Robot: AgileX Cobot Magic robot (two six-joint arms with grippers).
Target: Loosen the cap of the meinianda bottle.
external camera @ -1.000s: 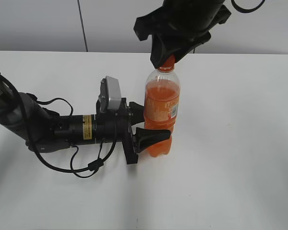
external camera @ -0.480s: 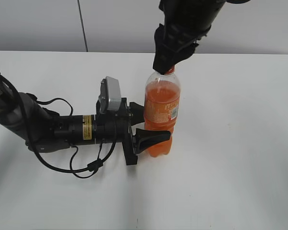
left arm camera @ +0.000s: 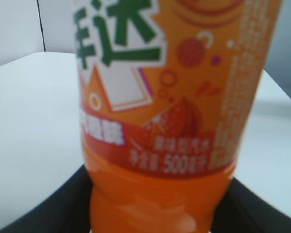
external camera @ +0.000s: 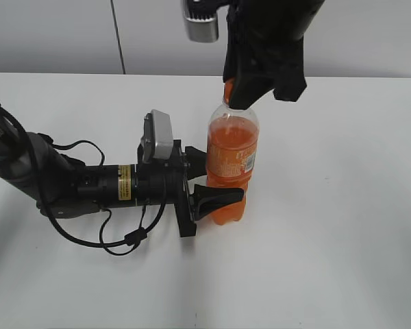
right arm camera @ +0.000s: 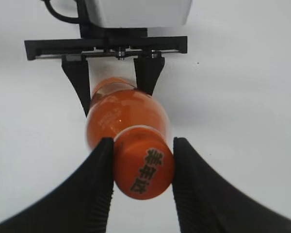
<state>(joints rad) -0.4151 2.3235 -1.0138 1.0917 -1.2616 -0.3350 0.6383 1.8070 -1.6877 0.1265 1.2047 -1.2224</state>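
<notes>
- Two grippers work on one bottle here, and going left to right we meet the left gripper (external camera: 209,179) first. It lies low on the white table (external camera: 342,226) and its fingers are closed on the lower part of the meinianda bottle (external camera: 231,164), one on each side.
- In the left wrist view the orange label (left arm camera: 174,82) fills the picture, and the dark fingers (left arm camera: 43,211) sit at both bottom corners, right against the bottle.
- The bottle stands upright near the middle of the table, and it is almost full of orange drink. I think it is fairly heavy, so it should not tip easily.
- Its clear plastic wall looks thin. It may bend in if it is squeezed too hard, and it may slip or turn in the grip because it is smooth.
- The twisted lower body, below the label, looks like the best place to hold it still.
- The right gripper (right arm camera: 141,165) comes down from above, over the top of the bottle.
- Its two black fingers (right arm camera: 99,182) are pressed on the sides of the cap (right arm camera: 144,169), so it is closed on the cap.
- The cap is small, round and hard. Its sides are the place to pinch it.
- I cannot tell if the cap is loose yet.
</notes>
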